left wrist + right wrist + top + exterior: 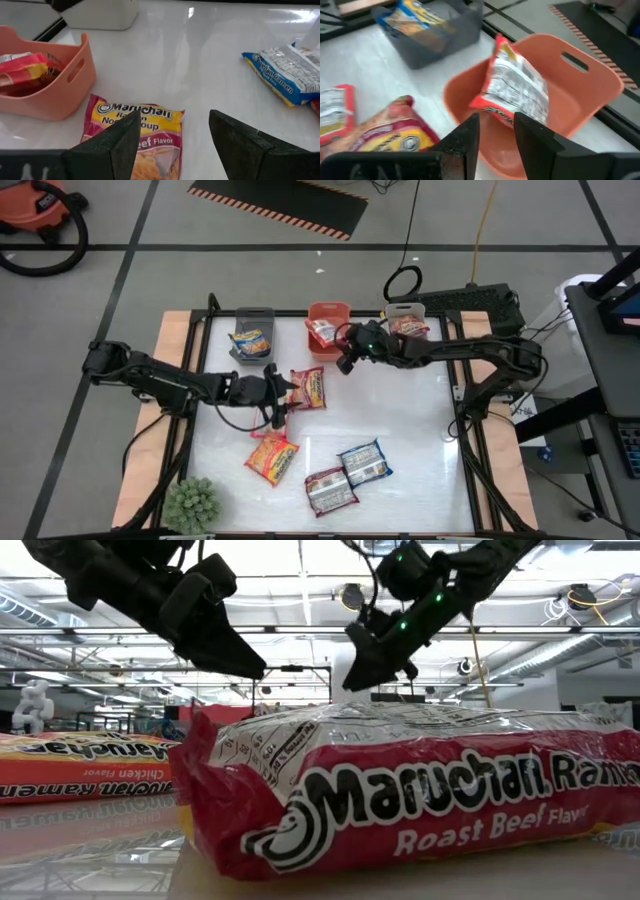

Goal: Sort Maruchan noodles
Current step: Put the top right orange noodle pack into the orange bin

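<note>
We see the right gripper (345, 356) at the orange bin (340, 311), its fingers parted with a red packet (515, 87) standing tilted in the bin just past the tips (whether they touch it we cannot tell). A blue-yellow packet (250, 340) lies in the grey bin (254, 315) beside it, and another packet (408, 327) sits in the white bin (404, 309).

The left gripper (277, 395) hovers over the white table (420, 420) with fingers spread and nothing between them, just beside a beef packet (308, 388). Nearer the front lie an orange packet (272, 457), a red-silver packet (330, 489) and a blue packet (364, 462), the last two touching. A small plant (192, 505) stands at the front left corner.
</note>
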`<state>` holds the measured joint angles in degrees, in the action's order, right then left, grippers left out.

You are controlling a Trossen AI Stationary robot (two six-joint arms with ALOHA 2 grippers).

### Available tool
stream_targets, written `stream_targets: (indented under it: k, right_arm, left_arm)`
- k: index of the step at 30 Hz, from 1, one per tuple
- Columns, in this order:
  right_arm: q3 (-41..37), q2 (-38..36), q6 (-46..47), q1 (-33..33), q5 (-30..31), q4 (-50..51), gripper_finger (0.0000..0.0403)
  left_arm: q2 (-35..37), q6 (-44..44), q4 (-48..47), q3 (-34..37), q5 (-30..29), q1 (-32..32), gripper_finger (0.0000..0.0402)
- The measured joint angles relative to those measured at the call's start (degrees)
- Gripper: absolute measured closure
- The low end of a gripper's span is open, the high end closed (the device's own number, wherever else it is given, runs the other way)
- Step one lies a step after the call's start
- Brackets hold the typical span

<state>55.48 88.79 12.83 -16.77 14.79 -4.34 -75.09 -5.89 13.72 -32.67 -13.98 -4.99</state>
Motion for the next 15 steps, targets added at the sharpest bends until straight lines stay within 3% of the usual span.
stream_targets:
  k: [6, 15]
  right_arm:
    - [-0.3, -1.0, -1.2, 1.9, 0.3, -1.9, 0.0287]
    - [-5.2, 2.0, -1.6, 0.5, 1.6, -23.9, 0.03]
  left_arm:
    - [0.0, 0.0, -0.1, 0.0, 1.0, 1.7, 0.016]
    - [0.0, -2.8, 1.3, 0.0, 1.1, 2.7, 0.016]
